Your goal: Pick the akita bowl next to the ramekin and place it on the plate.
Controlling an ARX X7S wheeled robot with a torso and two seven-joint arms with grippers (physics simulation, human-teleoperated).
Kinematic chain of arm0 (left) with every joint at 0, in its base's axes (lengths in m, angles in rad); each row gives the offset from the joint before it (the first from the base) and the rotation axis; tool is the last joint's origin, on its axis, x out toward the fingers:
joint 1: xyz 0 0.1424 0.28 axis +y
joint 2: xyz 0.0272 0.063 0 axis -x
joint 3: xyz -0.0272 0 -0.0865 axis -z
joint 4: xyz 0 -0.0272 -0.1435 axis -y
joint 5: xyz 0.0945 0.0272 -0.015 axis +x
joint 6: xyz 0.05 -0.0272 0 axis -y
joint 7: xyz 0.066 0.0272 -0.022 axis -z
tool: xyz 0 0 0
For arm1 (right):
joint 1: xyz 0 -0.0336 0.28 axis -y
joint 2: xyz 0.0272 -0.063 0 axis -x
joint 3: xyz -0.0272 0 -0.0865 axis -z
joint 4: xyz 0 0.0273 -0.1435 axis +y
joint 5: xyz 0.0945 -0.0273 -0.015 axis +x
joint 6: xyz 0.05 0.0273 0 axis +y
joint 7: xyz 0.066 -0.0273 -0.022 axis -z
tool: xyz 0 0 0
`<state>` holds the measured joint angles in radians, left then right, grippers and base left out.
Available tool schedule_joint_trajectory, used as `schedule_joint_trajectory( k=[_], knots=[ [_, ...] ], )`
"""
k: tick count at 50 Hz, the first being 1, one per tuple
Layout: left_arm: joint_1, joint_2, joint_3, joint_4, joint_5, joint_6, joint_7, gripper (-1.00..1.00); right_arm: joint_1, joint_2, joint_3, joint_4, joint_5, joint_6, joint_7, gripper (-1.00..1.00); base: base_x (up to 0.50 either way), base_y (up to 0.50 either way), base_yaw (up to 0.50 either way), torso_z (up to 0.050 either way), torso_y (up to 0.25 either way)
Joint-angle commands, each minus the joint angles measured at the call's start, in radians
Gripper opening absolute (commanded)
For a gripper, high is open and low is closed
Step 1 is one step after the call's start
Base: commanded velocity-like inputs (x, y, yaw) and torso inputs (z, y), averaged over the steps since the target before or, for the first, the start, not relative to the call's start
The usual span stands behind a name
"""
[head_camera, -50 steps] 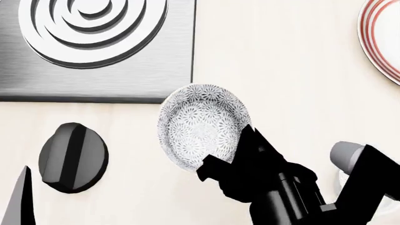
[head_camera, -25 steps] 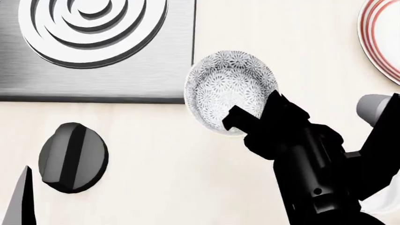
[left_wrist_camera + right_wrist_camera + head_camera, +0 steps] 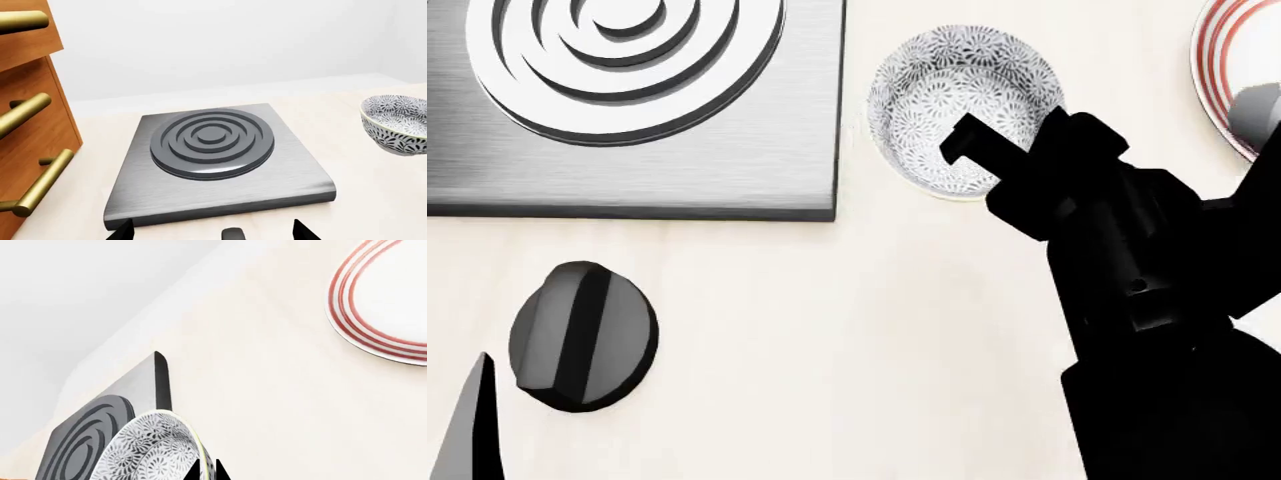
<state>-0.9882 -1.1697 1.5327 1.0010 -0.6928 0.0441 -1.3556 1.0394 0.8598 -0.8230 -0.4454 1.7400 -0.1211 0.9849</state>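
Writing shows nowhere; right hand pinches the akita bowl rim, left hand's open fingertips in sight.

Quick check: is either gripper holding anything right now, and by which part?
The right gripper holds the akita bowl pinched by its rim, above the counter. The left gripper is open and holds nothing.

head view looks straight down; both wrist views sit low, all sharing the hob.
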Motion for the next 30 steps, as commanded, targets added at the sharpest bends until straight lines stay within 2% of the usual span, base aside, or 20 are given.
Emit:
schedule_joint_trajectory(
  k=[1,30],
  knots=[
    [0.0,-0.001,0.003,-0.002,0.003,0.003,-0.001,1.0,0.075,-0.009,0.02,0.068,0.013,0.04,-0.001,-1.0,0.0,0.0,0.0,0.0,0.0],
    [0.003,0.003,0.009,-0.012,0.008,0.007,-0.003,1.0,0.152,0.008,0.06,0.205,0.045,0.063,-0.022,-1.0,0.0,0.0,0.0,0.0,0.0]
  ],
)
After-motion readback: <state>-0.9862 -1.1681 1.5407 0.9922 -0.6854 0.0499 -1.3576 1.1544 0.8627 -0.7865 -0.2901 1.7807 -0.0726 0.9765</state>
